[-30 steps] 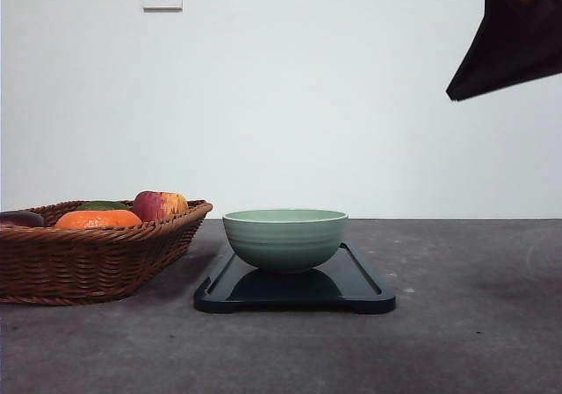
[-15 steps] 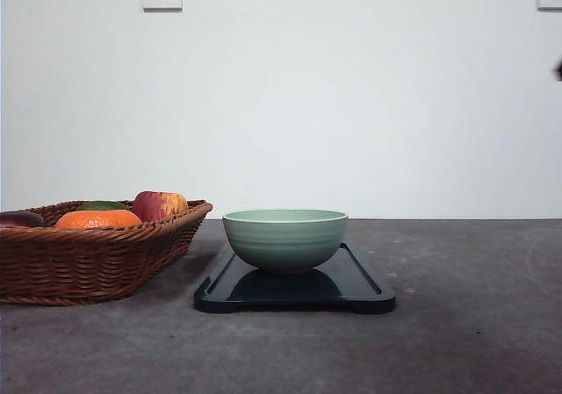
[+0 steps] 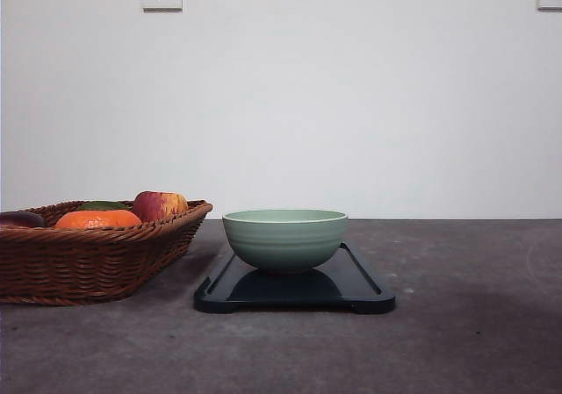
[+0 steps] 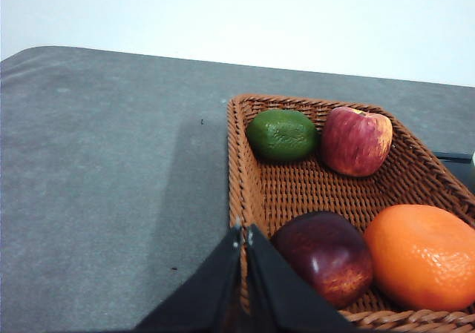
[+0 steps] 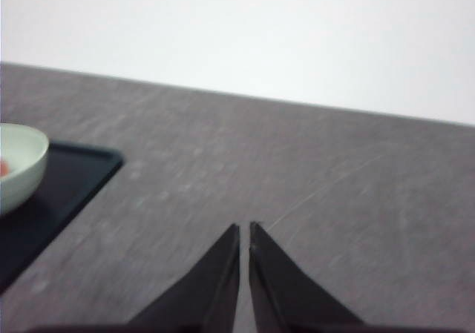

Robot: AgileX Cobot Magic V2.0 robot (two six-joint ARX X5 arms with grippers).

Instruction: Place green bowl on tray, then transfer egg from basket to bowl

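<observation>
- Bowl (image 3: 284, 239) seated on tray (image 3: 351, 280); possibly something reddish inside.
- Left gripper (image 4: 244, 233) closed, empty, above basket (image 4: 297, 192).
- Right gripper (image 5: 244, 231) closed, empty.
- Next: find egg, open jaws.

No readable text, labels, brands or numbers anywhere (wall sockets are plain, fruit and bowl carry no stickers).

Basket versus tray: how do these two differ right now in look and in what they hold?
The basket is brown woven wicker with tall sloping sides; the tray is glossy, near-black and flat with a low rim. The basket holds several fruits; the tray carries a single green bowl. In the front view the basket sits left of the tray and stands taller. Both rest on the same grey table.
</observation>
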